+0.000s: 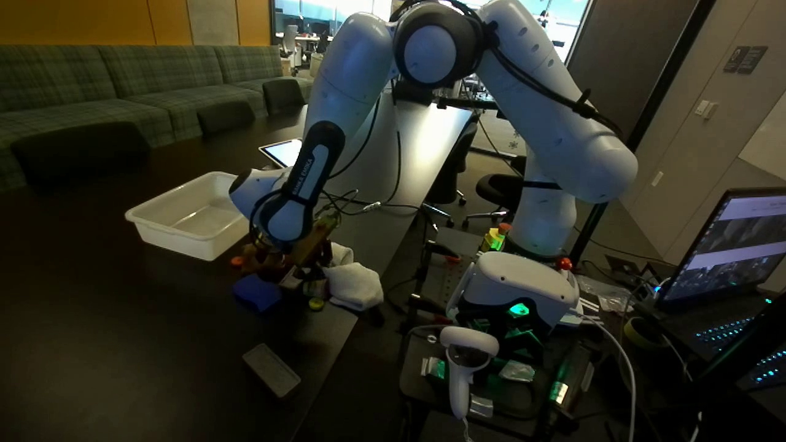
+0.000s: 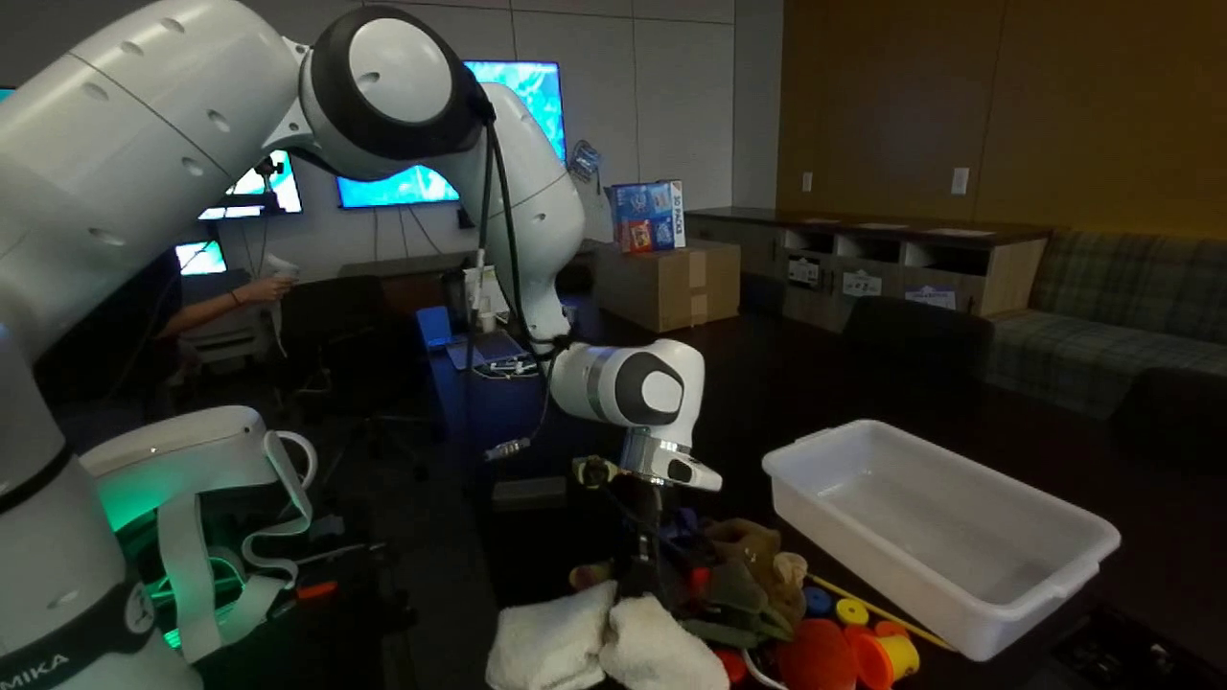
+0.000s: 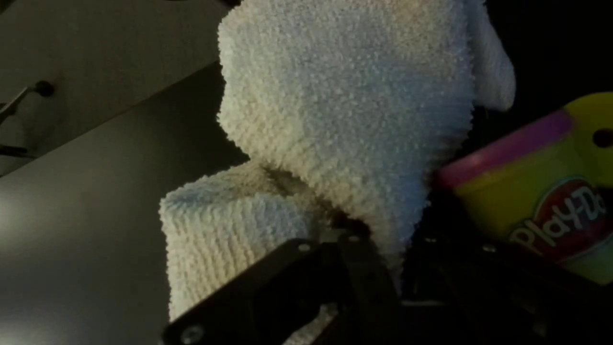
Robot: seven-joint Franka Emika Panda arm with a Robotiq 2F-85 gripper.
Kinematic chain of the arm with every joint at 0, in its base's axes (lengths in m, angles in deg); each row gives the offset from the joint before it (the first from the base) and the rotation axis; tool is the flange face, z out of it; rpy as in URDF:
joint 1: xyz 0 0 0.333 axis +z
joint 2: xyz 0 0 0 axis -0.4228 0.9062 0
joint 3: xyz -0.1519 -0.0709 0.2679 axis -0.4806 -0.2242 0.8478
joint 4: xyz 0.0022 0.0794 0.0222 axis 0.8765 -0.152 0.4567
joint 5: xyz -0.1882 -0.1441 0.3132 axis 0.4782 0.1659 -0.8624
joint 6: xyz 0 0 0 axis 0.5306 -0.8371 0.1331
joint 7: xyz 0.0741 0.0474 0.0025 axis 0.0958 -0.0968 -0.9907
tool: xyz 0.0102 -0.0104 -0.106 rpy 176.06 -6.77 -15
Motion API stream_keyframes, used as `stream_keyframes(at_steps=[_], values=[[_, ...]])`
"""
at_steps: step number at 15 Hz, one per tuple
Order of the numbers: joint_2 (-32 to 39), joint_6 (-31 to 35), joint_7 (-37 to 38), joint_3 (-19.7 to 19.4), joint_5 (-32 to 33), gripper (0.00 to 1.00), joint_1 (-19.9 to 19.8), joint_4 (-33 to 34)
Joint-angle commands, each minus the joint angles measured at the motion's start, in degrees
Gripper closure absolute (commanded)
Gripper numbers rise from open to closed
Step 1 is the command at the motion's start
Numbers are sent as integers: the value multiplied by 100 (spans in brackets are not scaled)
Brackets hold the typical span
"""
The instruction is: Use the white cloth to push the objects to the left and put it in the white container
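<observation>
My gripper [image 3: 390, 244] points down and is shut on the white cloth [image 3: 349, 86], which bunches and narrows between its fingers. The cloth lies folded by the table edge in both exterior views [image 1: 356, 286] [image 2: 551, 637]. My gripper [image 2: 647, 565] is dark, and its tips are hidden there. A pile of objects lies beside the cloth: a brown plush toy [image 2: 752, 551], a red object [image 2: 815, 656], an orange and yellow cup [image 2: 887, 656] and a blue object [image 1: 256, 293]. A yellow Play-Doh tub [image 3: 550, 206] lies close to the gripper. The white container [image 1: 175, 240] [image 2: 877, 565] stands beyond the pile.
A grey block [image 1: 272, 370] lies on the dark table near its edge. A yellow stick [image 2: 887, 613] lies along the container. A tablet [image 1: 282, 152] and a cardboard box [image 2: 671, 283] stand farther off. Cables hang from the arm. A cart with a headset [image 1: 516, 288] stands beside the table.
</observation>
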Motion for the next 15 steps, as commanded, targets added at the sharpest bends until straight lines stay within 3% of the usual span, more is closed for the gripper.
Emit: stream_keyframes(at_steps=[1,10,15], values=[[-39,-69,337,462,-363,93,119,143],[-461,21,390,1303,-1044,93,319,205],[-1378,284,5,1287,-1160,93,19,-464]])
